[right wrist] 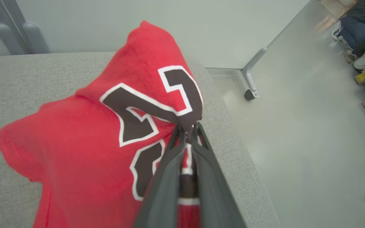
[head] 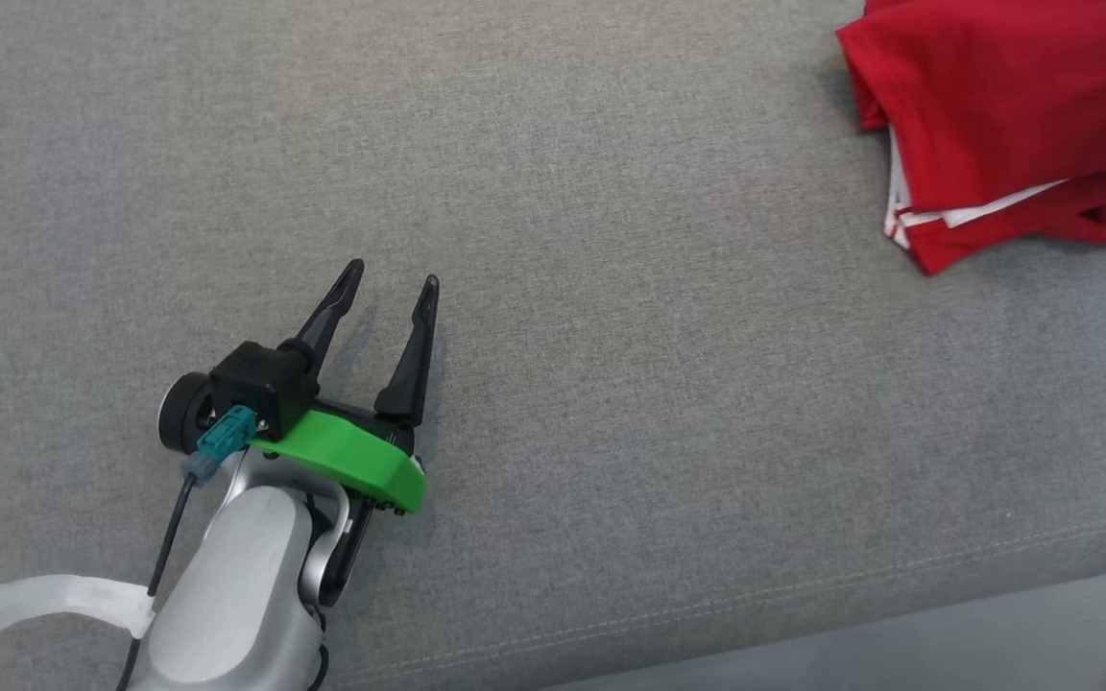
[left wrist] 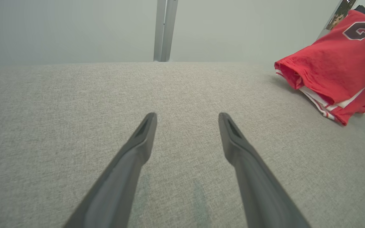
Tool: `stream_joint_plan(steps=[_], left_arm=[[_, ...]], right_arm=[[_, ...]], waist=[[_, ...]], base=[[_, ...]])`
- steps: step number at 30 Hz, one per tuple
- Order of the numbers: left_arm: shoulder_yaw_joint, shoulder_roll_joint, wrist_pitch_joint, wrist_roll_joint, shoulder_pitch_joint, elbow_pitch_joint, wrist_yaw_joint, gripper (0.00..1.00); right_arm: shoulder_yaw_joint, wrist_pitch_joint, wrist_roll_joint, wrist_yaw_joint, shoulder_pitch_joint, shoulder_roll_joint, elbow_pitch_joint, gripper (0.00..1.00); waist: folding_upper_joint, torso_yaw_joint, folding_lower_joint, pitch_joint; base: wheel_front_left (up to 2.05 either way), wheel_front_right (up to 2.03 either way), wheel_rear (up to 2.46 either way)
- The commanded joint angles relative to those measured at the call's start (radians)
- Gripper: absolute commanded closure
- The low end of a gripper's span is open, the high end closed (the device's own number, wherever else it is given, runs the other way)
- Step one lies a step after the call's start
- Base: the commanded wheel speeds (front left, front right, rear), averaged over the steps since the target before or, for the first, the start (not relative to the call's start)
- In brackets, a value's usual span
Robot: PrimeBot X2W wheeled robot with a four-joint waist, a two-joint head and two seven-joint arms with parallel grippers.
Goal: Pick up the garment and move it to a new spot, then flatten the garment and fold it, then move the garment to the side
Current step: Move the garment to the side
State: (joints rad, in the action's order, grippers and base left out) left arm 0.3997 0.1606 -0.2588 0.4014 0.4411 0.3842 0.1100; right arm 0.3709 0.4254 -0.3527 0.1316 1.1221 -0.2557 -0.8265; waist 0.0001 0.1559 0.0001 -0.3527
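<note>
My left hand sits low over the grey cloth counter at the near left. Its two dark fingers are spread wide, and from the left wrist I see only bare grey cloth between them. The garment, a red jersey, lies bunched and doubled over at the far right of the counter, well apart from that hand. White trim shows along its lower layers.

From the right wrist, my right hand is pinched tight on a fold of the garment. Its fingertips meet right at the dark, white-edged numerals. The cloth rises to a peak above the grip and drapes down to the counter on the left. The counter's edge runs just beside the hand, with pale floor beyond it. From the left wrist the garment shows as a red heap at the right.
</note>
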Motion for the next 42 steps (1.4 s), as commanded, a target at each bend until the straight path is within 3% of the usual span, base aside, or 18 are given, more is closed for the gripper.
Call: stream_joint_plan(steps=[1, 7, 12, 13, 14, 19, 27, 34, 42], left_arm=[[0.007, 0.002, 0.000, -0.010, 0.016, -0.003, 0.003, 0.00], [0.027, 0.007, 0.010, -0.014, 0.026, -0.008, 0.004, 0.00], [0.039, 0.018, 0.024, -0.019, 0.033, -0.029, 0.002, 0.00], [0.040, 0.020, 0.026, -0.021, 0.036, -0.036, 0.001, 0.00], [0.042, 0.023, 0.030, -0.023, 0.038, -0.041, 0.001, 0.00], [0.046, 0.043, 0.033, -0.043, 0.049, -0.068, -0.015, 0.00], [-0.007, 0.044, 0.032, 0.002, 0.011, -0.067, -0.069, 0.00], [-0.076, 0.025, 0.020, 0.079, -0.030, -0.045, -0.098, 0.00], [-0.162, 0.004, 0.011, 0.158, -0.070, 0.008, -0.139, 0.00]], right_arm=[[0.020, -0.011, -0.024, -0.002, 0.008, -0.027, 0.016, 1.00], [0.088, -0.013, -0.085, -0.002, -0.024, -0.082, 0.022, 1.00], [0.209, -0.028, -0.147, -0.002, -0.069, -0.103, 0.056, 1.00], [0.230, -0.040, -0.159, -0.002, -0.074, -0.106, 0.057, 0.27], [0.256, -0.053, -0.170, -0.002, -0.077, -0.107, 0.061, 0.00], [0.332, -0.133, -0.225, -0.002, -0.063, -0.064, 0.056, 0.00], [0.320, -0.252, -0.254, -0.002, -0.070, 0.008, 0.002, 0.00], [0.343, -0.429, -0.196, -0.002, -0.123, 0.102, -0.039, 0.00], [0.290, -0.627, -0.031, -0.002, -0.189, 0.169, -0.148, 0.00]], waist=[[-0.0001, -0.028, -0.0001, -0.020], [-0.0001, -0.067, -0.0001, -0.044], [-0.0001, -0.099, -0.0001, -0.073], [-0.0001, -0.104, -0.0001, -0.080], [-0.0001, -0.108, -0.0001, -0.085], [-0.0001, -0.114, -0.0001, -0.097], [-0.0001, -0.095, -0.0001, -0.049], [-0.0001, -0.080, -0.0001, 0.036], [-0.0001, -0.088, -0.0001, 0.180]], base=[[0.00, 0.00, 0.00], [0.00, 0.00, 0.00], [0.00, 0.00, 0.00], [0.00, 0.00, 0.00], [0.00, 0.00, 0.00], [0.00, 0.00, 0.00], [0.00, 0.00, 0.00], [0.00, 0.00, 0.00], [0.00, 0.00, 0.00]])
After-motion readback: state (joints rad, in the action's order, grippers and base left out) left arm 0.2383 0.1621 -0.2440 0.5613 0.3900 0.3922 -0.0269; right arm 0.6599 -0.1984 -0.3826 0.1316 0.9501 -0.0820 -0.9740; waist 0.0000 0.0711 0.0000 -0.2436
